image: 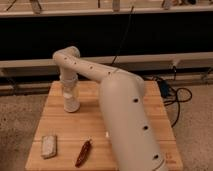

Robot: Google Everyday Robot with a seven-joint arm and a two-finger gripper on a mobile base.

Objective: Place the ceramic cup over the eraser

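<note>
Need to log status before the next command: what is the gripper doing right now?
Gripper: down at the far left of the wooden table, at the ceramic cup; grip state cannot be told.

We see a wooden table (150, 112) on speckled floor (17, 117). On it: ceramic cup (71, 102) under the gripper (70, 92), pale block (49, 146), red pepper (83, 152).

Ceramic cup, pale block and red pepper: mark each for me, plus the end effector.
ceramic cup (71, 103), camera view, side wall.
pale block (49, 146), camera view, top face.
red pepper (83, 152), camera view, body.
end effector (70, 92), camera view, above the cup.
</note>
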